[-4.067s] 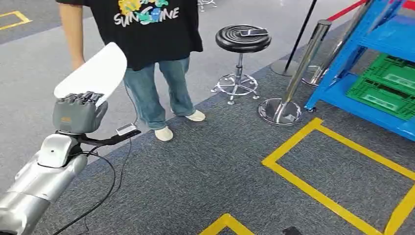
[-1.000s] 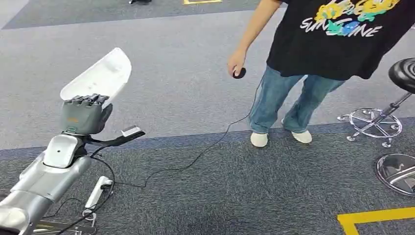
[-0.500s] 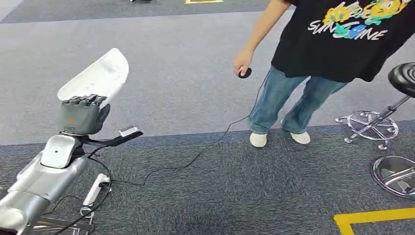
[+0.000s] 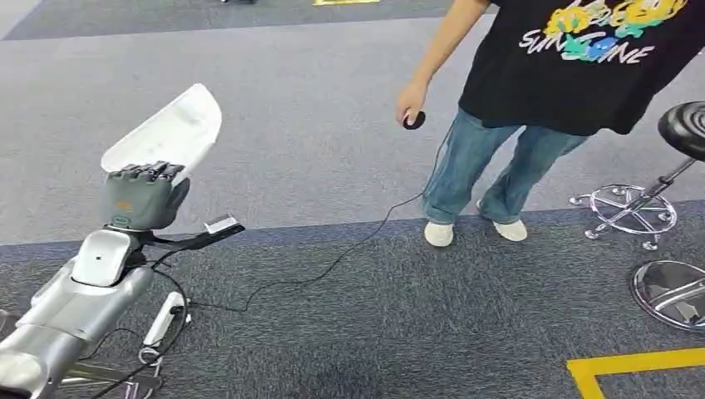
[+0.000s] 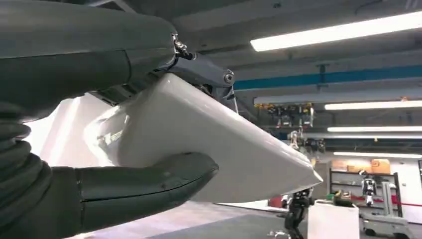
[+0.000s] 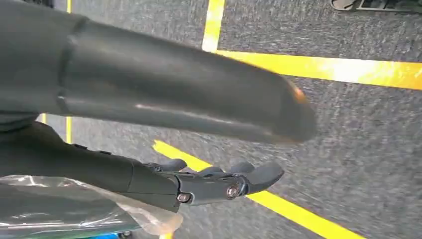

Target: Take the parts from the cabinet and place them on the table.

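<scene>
left hand [image 4: 141, 195] clamped on the white part [image 4: 166, 131], thumb under and fingers over, raised at nine o'clock above the grey carpet [image 4: 332, 125]. right hand [image 6: 219, 181] hangs over yellow floor tape [image 6: 318, 67], fingers loosely spread, apparently holding nothing, though blur makes that hard to confirm. at one o'clock stands a person [image 4: 565, 75], their hand [image 4: 409, 106] holding a small black device. stool [image 4: 657, 166] at three o'clock.

Left hand [image 4: 141, 198] raised at left, gripping part [image 4: 166, 129] from below — part juts up and away past the fingers. Person [image 4: 532, 108] stands at right, beyond the hand. Stool [image 4: 665, 166] right of person; round base [image 4: 672, 295] nearer, at right edge. Cable [image 4: 332, 266] trails across carpet between person and arm.
</scene>
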Controlling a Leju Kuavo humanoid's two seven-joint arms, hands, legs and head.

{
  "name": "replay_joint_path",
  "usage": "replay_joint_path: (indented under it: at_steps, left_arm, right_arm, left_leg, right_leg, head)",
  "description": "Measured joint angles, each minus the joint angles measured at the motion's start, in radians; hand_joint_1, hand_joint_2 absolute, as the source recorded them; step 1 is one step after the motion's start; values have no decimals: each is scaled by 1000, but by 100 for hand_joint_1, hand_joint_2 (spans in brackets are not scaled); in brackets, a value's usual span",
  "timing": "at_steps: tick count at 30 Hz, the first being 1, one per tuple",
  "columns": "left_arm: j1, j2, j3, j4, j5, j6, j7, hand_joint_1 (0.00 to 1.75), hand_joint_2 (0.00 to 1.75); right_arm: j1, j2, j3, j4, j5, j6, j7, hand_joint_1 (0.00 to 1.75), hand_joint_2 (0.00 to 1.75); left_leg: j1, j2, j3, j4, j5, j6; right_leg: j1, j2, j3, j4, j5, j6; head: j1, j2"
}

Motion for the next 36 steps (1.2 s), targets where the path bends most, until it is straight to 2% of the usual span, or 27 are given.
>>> replay_joint_path:
  at_steps: [1,3,4,5,6,7,9,10,11,14,15,16,18,19,20,21,22,24,25,26,28,30,31,32,33,34,36]
  left_arm:
    - [-2,2,0,0,0,0,0,175,175]
    - [-1,2,0,1,0,0,0,175,175]
    - [1,2,0,3,0,0,0,175,175]
    - [5,2,0,4,0,0,0,175,175]
    - [7,3,0,5,0,0,0,175,175]
    - [7,3,0,6,0,0,0,175,175]
    - [5,3,0,6,0,0,0,175,175]
    - [3,3,0,6,0,0,0,175,175]
    - [1,2,0,6,0,0,0,175,175]
    - [2,3,0,6,-1,0,3,175,175]
    - [1,2,0,6,-2,0,3,175,175]
    - [-1,2,0,6,-2,0,4,175,175]
    - [-2,2,0,6,-2,0,4,175,175]
    - [-1,2,0,6,-2,0,5,175,175]
    - [0,2,0,6,-2,0,5,175,175]
    - [2,2,0,7,-2,0,6,175,175]
    - [2,2,0,8,-2,0,6,175,175]
    - [2,2,0,8,-2,0,6,175,175]
    - [2,2,1,8,-2,0,6,175,175]
    - [1,3,2,8,-2,0,7,175,175]
    - [1,2,1,8,-2,1,7,175,175]
    - [2,5,2,8,-2,1,7,175,175]
    - [1,6,2,8,-2,1,7,175,175]
    - [1,7,3,9,-1,1,7,175,175]
    - [1,8,3,9,0,1,7,175,175]
    - [2,8,3,9,0,1,7,175,175]
    - [2,8,3,9,0,1,7,175,175]
  right_arm:
    - [-1,0,0,0,0,0,0,0,0]
    - [-1,0,0,0,0,0,0,0,0]
    - [0,0,0,0,0,0,0,0,0]
    - [0,0,0,0,0,0,0,0,0]
    - [0,0,0,0,0,0,0,0,0]
    - [0,0,0,0,0,0,0,0,0]
    - [0,0,0,0,0,0,0,0,0]
    - [0,0,0,0,1,0,0,0,0]
    - [-2,0,0,0,2,0,0,0,0]
    - [1,0,0,0,4,0,1,0,0]
    - [1,0,0,0,5,1,2,0,0]
    - [1,0,0,0,6,1,2,0,0]
    - [0,0,1,0,7,1,2,0,0]
    - [0,0,1,0,8,1,2,0,0]
    - [1,0,1,0,8,1,3,0,0]
    - [2,0,1,0,9,1,3,0,0]
    - [2,0,1,0,10,2,3,0,0]
    - [-1,0,1,0,10,2,3,0,0]
    - [-3,0,1,0,11,2,3,0,0]
    - [-5,0,1,0,10,2,3,0,0]
    - [-2,0,1,0,11,2,4,0,0]
    - [-1,0,1,0,11,2,5,0,0]
    - [-3,0,1,0,12,2,6,0,0]
    - [-3,0,1,0,13,2,6,0,0]
    - [-2,0,1,0,13,2,6,0,0]
    - [-2,0,1,0,13,2,6,0,0]
    - [-2,0,1,0,13,2,6,0,0]
  left_leg:
    - [1,0,-13,32,-31,-7]
    - [9,0,-64,171,-110,-18]
    - [12,0,-89,238,-139,-22]
    - [15,0,-104,283,-150,-25]
    - [18,1,-95,274,-137,-27]
    - [21,1,-67,224,-105,-27]
    - [25,1,31,51,-29,-26]
    - [24,1,58,-2,-37,-24]
    - [18,-1,60,-17,-35,-18]
    - [10,-1,47,-11,-23,1]
    - [18,1,47,-25,-10,16]
    - [15,3,44,-26,-5,22]
    - [8,3,28,-25,6,36]
    - [5,3,18,-25,13,38]
    - [1,3,7,-23,21,39]
    - [-1,3,-2,-23,27,39]
    - [-2,3,-11,-23,34,38]
    - [-4,2,-25,-20,45,33]
    - [-4,2,-28,-17,49,29]
    - [-8,2,-36,-15,54,22]
    - [-5,3,-37,-16,67,12]
    - [-5,2,-42,-19,77,1]
    - [-1,2,-53,-2,37,-6]
    - [1,2,-68,45,-16,-14]
    - [5,2,-88,120,-74,-20]
    - [7,2,-108,192,-110,-25]
    - [7,2,-108,192,-110,-25]
  right_leg:
    - [0,0,-2,-1,3,-5]
    - [0,-2,-6,-1,6,-8]
    - [1,-3,-9,-1,8,-8]
    - [1,-3,-14,0,11,-7]
    - [1,-4,-17,0,13,-6]
    - [0,-4,-20,0,16,-4]
    - [0,-4,-21,0,21,2]
    - [0,-4,-23,0,24,7]
    - [5,-3,-30,4,27,13]
    - [-2,-3,-34,-5,42,35]
    - [-4,-3,-42,10,30,40]
    - [-2,-4,-59,33,0,41]
    - [-2,-2,-104,168,-97,40]
    - [-2,-2,-132,247,-139,40]
    - [-1,-2,-148,303,-160,40]
    - [-1,-2,-138,306,-154,39]
    - [-1,-2,-107,265,-130,37]
    - [0,-2,5,94,-66,29]
    - [2,-1,57,15,-63,24]
    - [6,-1,78,-9,-63,26]
    - [9,0,68,-8,-56,23]
    - [5,-2,48,-16,-38,6]
    - [3,-5,52,-17,-27,-1]
    - [3,-6,42,-17,-20,-9]
    - [4,-6,32,-17,-12,-11]
    - [4,-7,22,-17,-9,-13]
    - [4,-7,22,-17,-9,-13]
  head:
    - [-7,0]
    - [-7,0]
    - [-6,0]
    - [-7,0]
    - [-7,0]
    - [-7,0]
    - [-7,0]
    - [-6,0]
    - [-6,0]
    - [-5,0]
    - [-5,0]
    - [-3,0]
    - [-1,0]
    - [-3,0]
    - [-1,0]
    - [-2,0]
    - [-2,0]
    - [-2,0]
    - [-2,0]
    - [-3,0]
    - [-4,0]
    - [-4,0]
    - [-6,0]
    - [-7,0]
    - [-9,0]
    - [-7,0]
    - [-7,0]
